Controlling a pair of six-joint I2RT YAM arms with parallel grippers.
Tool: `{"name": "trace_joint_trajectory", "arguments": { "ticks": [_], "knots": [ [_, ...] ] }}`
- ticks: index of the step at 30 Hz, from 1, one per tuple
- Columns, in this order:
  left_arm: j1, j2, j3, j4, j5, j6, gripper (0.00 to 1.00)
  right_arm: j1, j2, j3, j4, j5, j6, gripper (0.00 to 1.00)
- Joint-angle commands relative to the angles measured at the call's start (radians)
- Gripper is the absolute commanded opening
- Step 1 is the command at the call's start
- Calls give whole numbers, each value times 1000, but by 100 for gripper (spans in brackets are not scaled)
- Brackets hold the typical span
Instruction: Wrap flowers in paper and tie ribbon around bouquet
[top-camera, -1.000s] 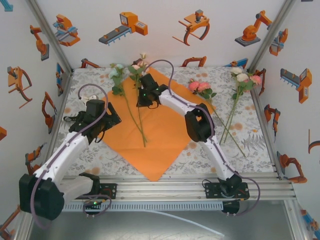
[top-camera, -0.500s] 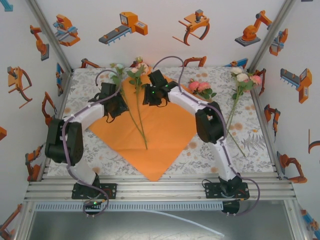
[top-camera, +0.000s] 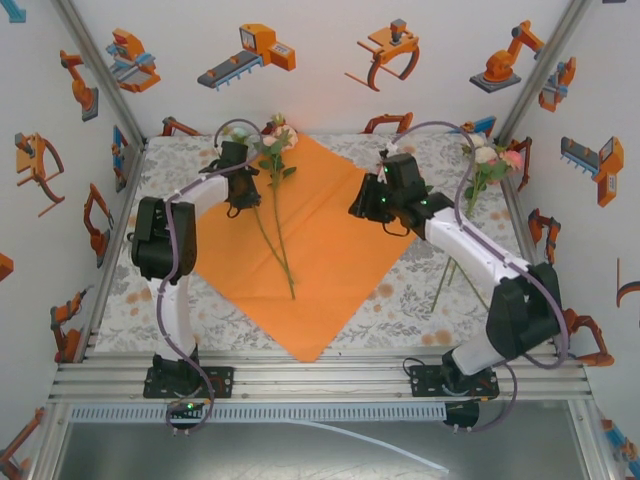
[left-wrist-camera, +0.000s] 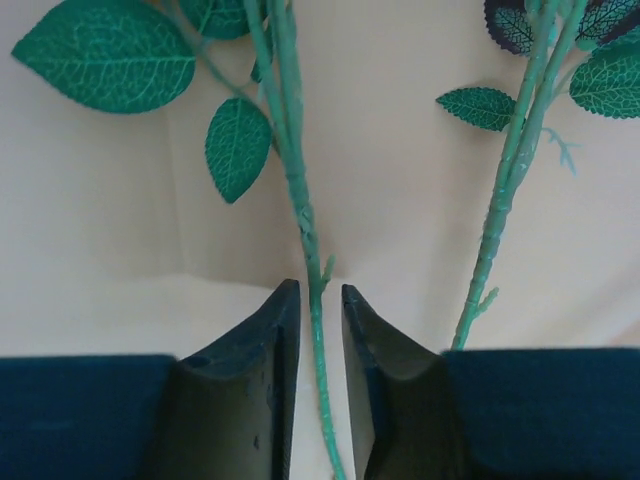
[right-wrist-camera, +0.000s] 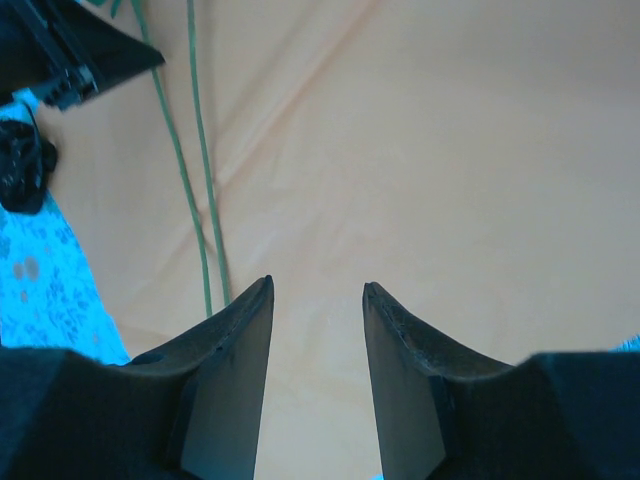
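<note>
The orange paper (top-camera: 330, 260) lies flat as a diamond on the table. Two of the flowers (top-camera: 272, 140) rest on it, blooms at the far corner, long green stems (top-camera: 280, 240) running toward me. My left gripper (top-camera: 243, 202) sits low over the left stem. In the left wrist view its jaws (left-wrist-camera: 320, 288) are narrowly open astride that stem (left-wrist-camera: 300, 200), a slim gap on each side; the second stem (left-wrist-camera: 505, 210) lies to the right. My right gripper (top-camera: 362, 210) hovers over the paper's right part, open (right-wrist-camera: 317, 285) and holding nothing, above bare paper (right-wrist-camera: 450, 150). The ribbon is out of view.
More flowers (top-camera: 487, 155) lie on the floral tablecloth (top-camera: 450, 320) at the far right, stems (top-camera: 447, 282) pointing toward me. White walls with orange robot stickers close in three sides. A metal rail (top-camera: 320, 375) runs along the near edge.
My left arm swung from the paper's left side up to the flowers, its jaws narrowing around a stem. My right gripper opened, left the stems and moved right across the paper.
</note>
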Motion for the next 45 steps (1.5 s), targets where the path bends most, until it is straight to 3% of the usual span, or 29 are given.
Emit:
{"name": "trace_joint_trajectory", "arguments": {
  "ticks": [1,6,14,19,24,31,35,40,45],
  "knots": [
    [7,40,35,-89,32,35,16,-17,-115,-58,-7,-14,-49,43],
    [1,10,45,-107,50,91,0,-102,-244,-144,-38,47,-69,44],
    [-57,-97,-49,14,122,225,0,-214,-289,-210,-40,35,-84,44],
    [-83,-57,-45,28,139,180,0,-264,-259,-245,-2,18,-57,47],
    [-90,-64,-66,59,131,135,18,-311,-176,-225,7,37,-85,52],
    [-85,-177,-109,46,132,129,38,-343,15,-85,-79,263,-361,52],
    [-88,-325,-167,25,110,118,44,-361,184,41,-151,316,-500,55],
    [-140,-586,-312,37,112,116,52,-411,376,196,-255,272,-570,57],
    [-207,-906,-556,55,102,103,60,-434,476,253,-339,262,-621,51]
  ]
}}
